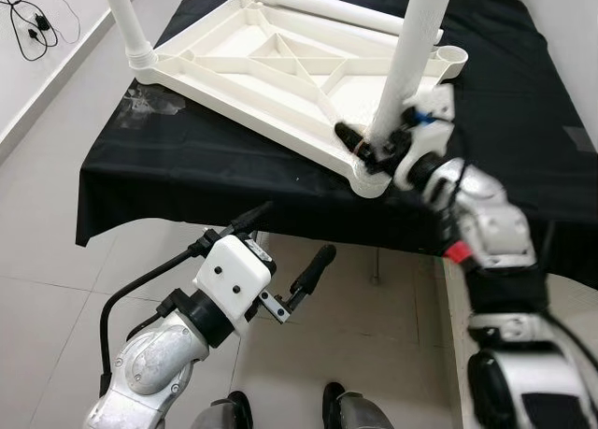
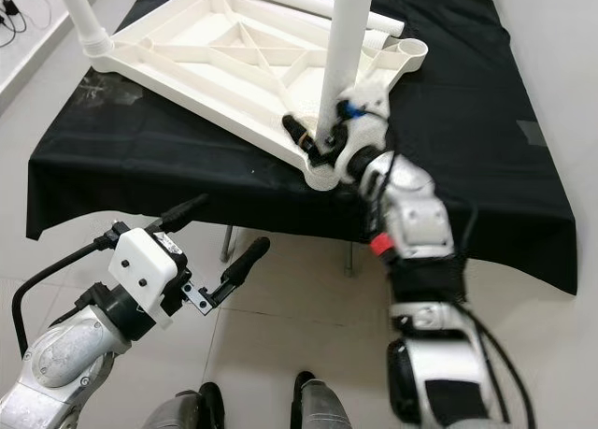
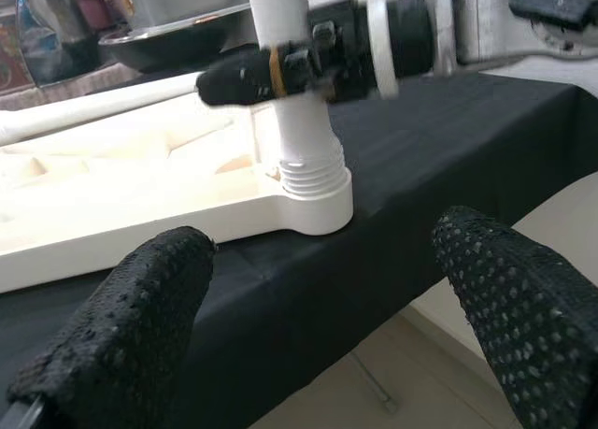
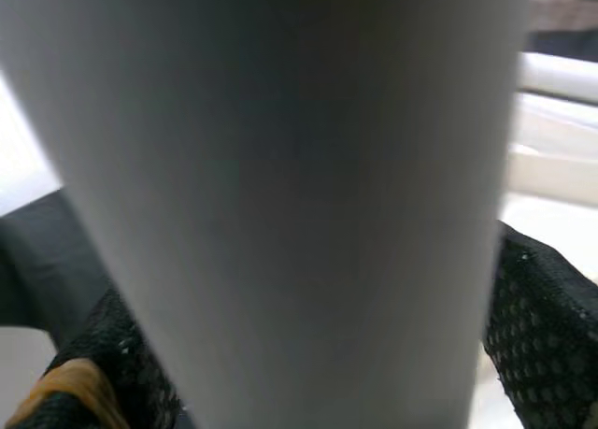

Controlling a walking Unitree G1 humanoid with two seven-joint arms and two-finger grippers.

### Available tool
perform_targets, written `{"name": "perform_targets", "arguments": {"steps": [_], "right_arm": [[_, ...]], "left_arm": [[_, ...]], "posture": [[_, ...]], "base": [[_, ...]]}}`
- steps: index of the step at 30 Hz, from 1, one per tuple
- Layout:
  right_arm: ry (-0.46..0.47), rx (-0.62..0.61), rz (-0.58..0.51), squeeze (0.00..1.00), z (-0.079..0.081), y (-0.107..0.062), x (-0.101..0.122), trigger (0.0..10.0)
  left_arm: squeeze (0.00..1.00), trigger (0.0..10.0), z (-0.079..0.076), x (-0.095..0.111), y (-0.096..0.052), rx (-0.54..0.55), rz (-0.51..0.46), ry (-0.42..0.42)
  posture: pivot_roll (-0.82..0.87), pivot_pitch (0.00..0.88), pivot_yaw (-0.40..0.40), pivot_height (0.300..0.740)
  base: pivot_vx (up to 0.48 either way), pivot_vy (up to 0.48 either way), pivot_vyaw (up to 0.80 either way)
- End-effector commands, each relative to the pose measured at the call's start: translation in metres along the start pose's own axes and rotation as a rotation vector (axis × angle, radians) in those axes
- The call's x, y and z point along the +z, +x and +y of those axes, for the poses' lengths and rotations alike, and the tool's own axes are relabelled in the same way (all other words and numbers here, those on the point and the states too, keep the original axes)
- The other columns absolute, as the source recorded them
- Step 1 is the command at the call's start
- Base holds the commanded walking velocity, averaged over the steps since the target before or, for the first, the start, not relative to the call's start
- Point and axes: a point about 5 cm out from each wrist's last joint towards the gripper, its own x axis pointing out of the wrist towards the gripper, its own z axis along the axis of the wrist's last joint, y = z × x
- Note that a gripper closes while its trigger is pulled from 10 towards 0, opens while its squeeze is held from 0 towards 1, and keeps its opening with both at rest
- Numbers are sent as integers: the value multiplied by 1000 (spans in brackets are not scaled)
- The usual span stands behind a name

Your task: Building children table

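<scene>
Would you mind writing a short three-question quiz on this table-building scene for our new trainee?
1. True or false: the right gripper is closed around the upright white leg near its threaded base.
2. Multiple choice: the left gripper is (A) holding a loose leg, (B) open, in front of the table's edge, (C) resting on the tabletop.
3. Fill in: the white tabletop lies ____ side up, so its ribs show.

Key: 1 true; 2 B; 3 under.
</scene>
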Motion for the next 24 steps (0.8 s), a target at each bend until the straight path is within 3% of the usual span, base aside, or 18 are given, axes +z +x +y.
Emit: {"name": "perform_targets", "arguments": {"steps": [1, 2, 3, 4, 8, 9, 10, 11, 17, 24], "right_arm": [[-10, 119, 38, 1000, 0, -3, -6, 10000], [-10, 119, 38, 1000, 0, -3, -6, 10000], [-31, 176, 51, 0, 0, -5, -4, 10000], [-46, 223, 59, 0, -1, -5, -1, 10000], [-36, 223, 43, 0, -8, -5, 4, 10000], [-34, 226, 28, 0, -12, -6, 8, 9333], [-47, 241, 14, 0, -15, -7, 12, 3294], [-51, 272, 0, 0, -18, -11, 16, 0], [-44, 354, -41, 0, -28, -23, 30, 0], [-46, 340, 0, 0, -30, -27, 19, 0]], "left_arm": [[0, 10000, -4, -3, -2, -12, 22, -9], [0, 10000, -4, -3, -2, -12, 22, -9], [0, 10000, -4, -3, -2, -11, 22, -9], [0, 10000, -3, -3, -2, -10, 23, -8], [0, 10000, -4, -3, -2, -12, 25, -6], [0, 10000, -4, -3, -3, -13, 26, -4], [0, 10000, -4, -3, -3, -14, 27, -3], [0, 10000, -4, -3, -3, -13, 29, -1], [0, 10000, -2, -3, -5, -10, 35, 5], [0, 10000, -2, -4, -5, -14, 35, 7]], "posture": [[39, 307, -22, 740], [39, 307, -22, 740], [40, 308, -20, 740], [41, 307, -22, 740], [46, 309, -23, 740], [50, 308, -24, 740], [53, 308, -24, 740], [53, 309, -24, 740], [50, 311, -23, 740], [51, 307, -24, 740]], "base": [[0, 0, 0], [0, 0, 0], [0, 0, 0], [0, 0, 0], [0, 0, 0], [0, 0, 0], [0, 0, 0], [0, 0, 0], [0, 0, 0], [0, 0, 0]]}}
